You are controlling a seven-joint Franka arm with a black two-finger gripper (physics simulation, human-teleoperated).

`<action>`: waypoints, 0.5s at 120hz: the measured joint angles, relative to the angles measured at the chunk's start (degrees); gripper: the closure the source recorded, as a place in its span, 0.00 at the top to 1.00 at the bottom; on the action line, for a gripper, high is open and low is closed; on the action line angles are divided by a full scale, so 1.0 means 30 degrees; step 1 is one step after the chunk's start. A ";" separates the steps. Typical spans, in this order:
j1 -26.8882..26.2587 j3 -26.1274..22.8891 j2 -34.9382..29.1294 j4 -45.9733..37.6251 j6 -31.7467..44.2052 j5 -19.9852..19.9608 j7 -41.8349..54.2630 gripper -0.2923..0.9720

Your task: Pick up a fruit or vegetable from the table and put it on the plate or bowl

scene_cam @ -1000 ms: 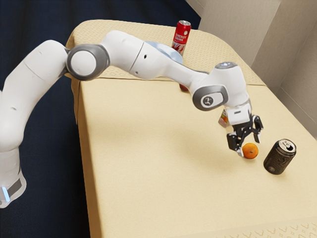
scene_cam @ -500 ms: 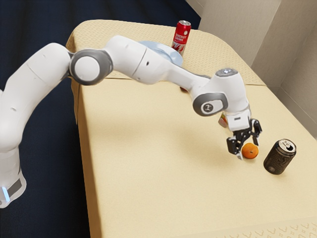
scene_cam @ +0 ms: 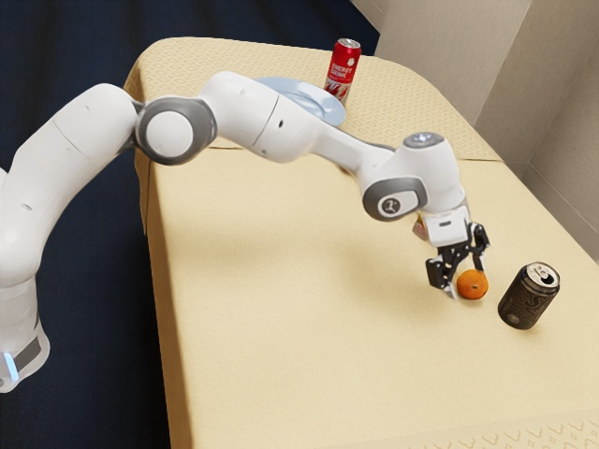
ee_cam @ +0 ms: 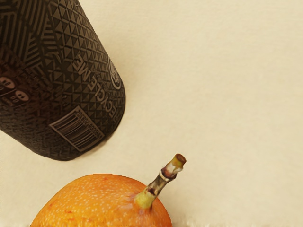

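Note:
A small orange [scene_cam: 473,286] with a short stem lies on the tan table [scene_cam: 281,281] toward the exterior view's right. My black gripper [scene_cam: 458,266] is down at the fruit, open, with one finger on the orange's near-left side and the other behind it. Contact with the orange cannot be made out. In the wrist view the orange [ee_cam: 102,203] sits just under my hand, its stem [ee_cam: 163,180] pointing up. A pale blue plate [scene_cam: 304,98] rests at the table's far end, partly hidden behind my arm.
A black patterned can [scene_cam: 529,295] stands upright just to the right of the orange, and in the wrist view the black can [ee_cam: 57,80] is close beside the fruit. A red can [scene_cam: 343,67] stands by the plate. A small carton [scene_cam: 420,224] peeks out behind my wrist.
My hand has come down over the orange, so the fingers now straddle it close to the table. The orange and both cans have stayed where they were.

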 joint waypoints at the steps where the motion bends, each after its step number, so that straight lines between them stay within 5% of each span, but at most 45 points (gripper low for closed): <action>1: -0.0002 0.0003 -0.0001 0.0001 0.0005 0.0000 -0.0002 0.77; 60: -0.0491 0.0252 -0.0529 0.0663 0.0331 0.0021 -0.0094 0.77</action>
